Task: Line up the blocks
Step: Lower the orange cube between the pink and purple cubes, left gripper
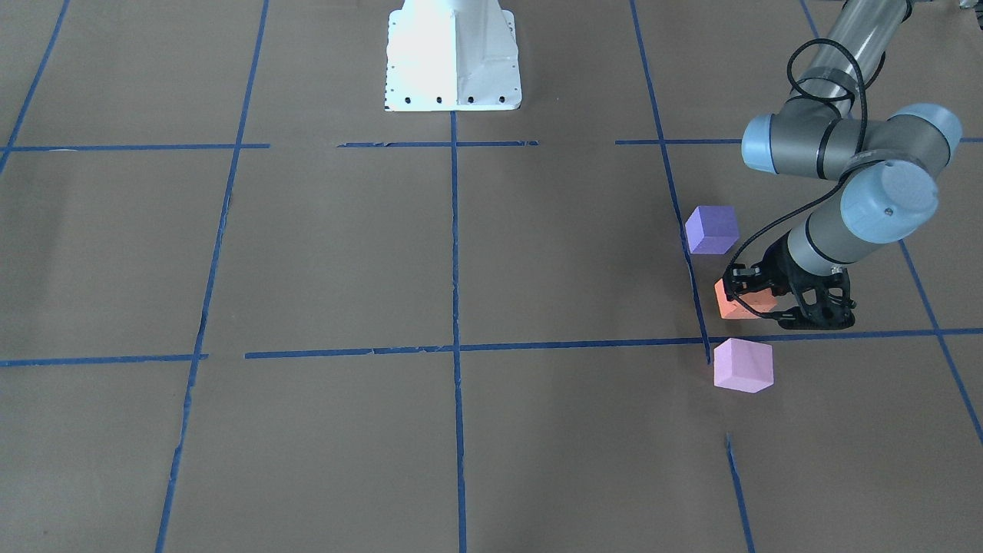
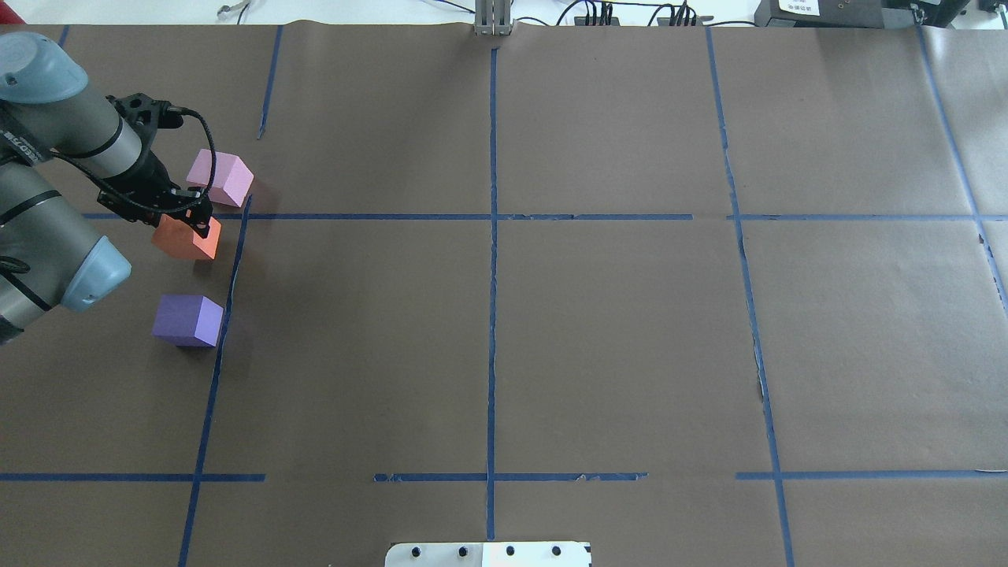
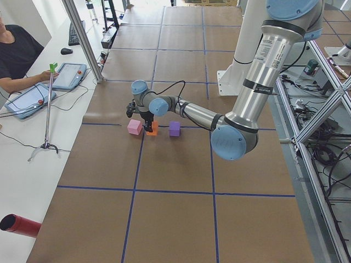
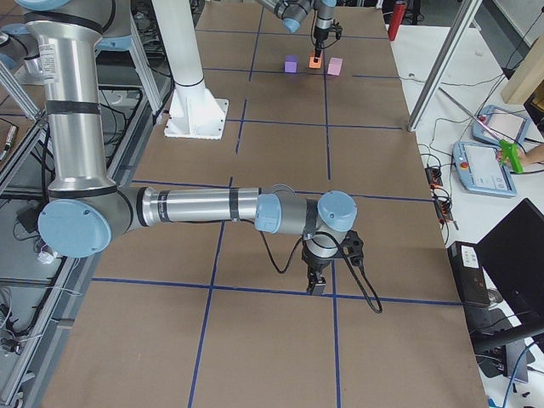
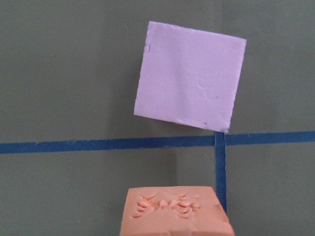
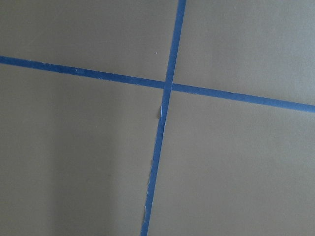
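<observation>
Around the white base (image 1: 453,57) I see a table covered in brown paper (image 2: 614,339), marked into big squares by blue tape lines (image 2: 493,315). Beyond the table's edge farthest from the base, an operator (image 3: 13,55) sits at a white bench with two tablets (image 3: 68,75). A slanted metal post (image 3: 82,38) stands at that edge.

All three blocks sit well out to the base's left, in a short row. The row's long axis runs away from the base, alongside one tape line. The violet block (image 2: 187,319) is nearest the base and lies roughly square to that line, just beside it. The orange block (image 2: 187,239) is in the middle, turned slightly off the line. The pink block (image 2: 220,177) is farthest from the base and is skewed too. In the left wrist view one of its corners touches the tape crossing. The blocks are cubes, so none has a long side of its own — only the row has a direction.

The left gripper (image 1: 768,301) comes down over the orange block, with its jaws closed around it as far as I can judge. A shadow lies on the paper on the block's base side.

The right gripper (image 4: 317,285) hangs over a tape line on the base's right, well apart from the blocks — I cannot tell whether its jaws are apart or together.
</observation>
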`<state>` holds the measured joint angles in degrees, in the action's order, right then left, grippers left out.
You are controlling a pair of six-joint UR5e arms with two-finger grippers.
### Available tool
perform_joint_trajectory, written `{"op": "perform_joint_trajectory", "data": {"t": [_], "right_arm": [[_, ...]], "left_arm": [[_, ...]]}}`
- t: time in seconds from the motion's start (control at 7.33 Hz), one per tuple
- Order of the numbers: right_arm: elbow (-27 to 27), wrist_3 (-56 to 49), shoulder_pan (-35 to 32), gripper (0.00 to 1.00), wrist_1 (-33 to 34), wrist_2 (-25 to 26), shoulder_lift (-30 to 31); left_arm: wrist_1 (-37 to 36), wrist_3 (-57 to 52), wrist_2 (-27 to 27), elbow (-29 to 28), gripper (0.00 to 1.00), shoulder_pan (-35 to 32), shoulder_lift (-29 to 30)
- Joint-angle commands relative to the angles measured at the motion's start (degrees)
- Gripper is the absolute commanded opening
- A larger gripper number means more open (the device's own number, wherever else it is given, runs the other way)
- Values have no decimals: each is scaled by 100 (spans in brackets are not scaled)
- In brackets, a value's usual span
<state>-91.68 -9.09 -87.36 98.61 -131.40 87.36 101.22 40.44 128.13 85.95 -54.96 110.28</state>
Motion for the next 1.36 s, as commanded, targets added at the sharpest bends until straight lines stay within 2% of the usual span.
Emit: {"op": "perform_joint_trajectory", "data": {"t": [0.0,0.82,0.95,1.09,1.23], "right_arm": [[-7,-5,0,100,0,0,0],[-7,4,-9,100,-9,0,0],[-7,4,0,100,0,0,0],[1,-5,0,100,0,0,0],[1,-5,0,100,0,0,0]], "left_arm": [[117,17,-8,-104,10,46,2],[117,140,10,-104,11,108,73],[117,140,10,-104,16,108,73],[126,88,10,-104,48,108,64],[169,87,10,-104,99,117,64]]}}
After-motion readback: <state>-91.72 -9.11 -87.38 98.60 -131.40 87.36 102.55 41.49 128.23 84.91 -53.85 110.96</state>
